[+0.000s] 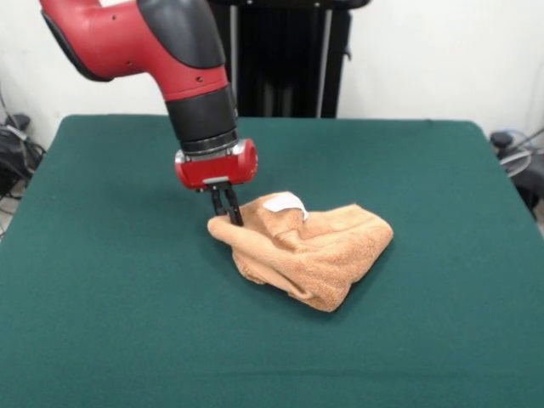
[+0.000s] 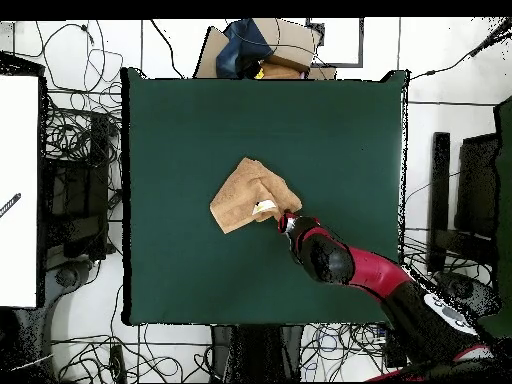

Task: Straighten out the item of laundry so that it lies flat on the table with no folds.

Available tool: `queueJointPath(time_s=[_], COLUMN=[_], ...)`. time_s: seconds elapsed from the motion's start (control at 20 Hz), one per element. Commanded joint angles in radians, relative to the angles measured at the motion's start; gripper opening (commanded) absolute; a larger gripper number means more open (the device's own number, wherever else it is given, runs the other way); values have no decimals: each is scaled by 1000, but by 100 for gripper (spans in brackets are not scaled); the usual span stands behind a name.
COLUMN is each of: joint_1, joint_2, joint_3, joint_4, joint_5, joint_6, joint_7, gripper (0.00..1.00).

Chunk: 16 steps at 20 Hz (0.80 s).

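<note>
The orange-brown towel (image 1: 310,246) lies crumpled and folded over itself near the middle of the green table (image 1: 102,280). Its white tag (image 1: 286,202) shows on top at the far side. My gripper (image 1: 227,212) points down at the towel's left corner, and its black fingers are closed on that corner. In the overhead view the towel (image 2: 250,195) is a folded, roughly triangular heap on the table (image 2: 180,120), and the gripper (image 2: 286,222) is at its lower right corner, next to the tag (image 2: 266,208).
The robot's black pedestal (image 1: 285,59) stands behind the table's far edge. Cables and equipment (image 2: 70,160) lie on the floor around the table. A cardboard box (image 2: 270,45) sits beyond the table's far edge in the overhead view.
</note>
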Motion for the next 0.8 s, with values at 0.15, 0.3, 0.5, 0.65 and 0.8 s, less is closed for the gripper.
queueJointPath(time_s=[0.15, 0.3, 0.5, 0.65, 0.8], joint_1=[35, 51, 167, 267, 307], joint_2=[35, 30, -39, -137, -218], joint_3=[22, 13, -68, -137, -154], joint_4=[-41, -44, -61, -49, 3], joint_5=[-69, -74, -46, -2, 19], joint_6=[64, 71, 116, 179, 194], joint_7=[23, 19, 45, 79, 106], gripper=[0, 0, 0, 0, 0])
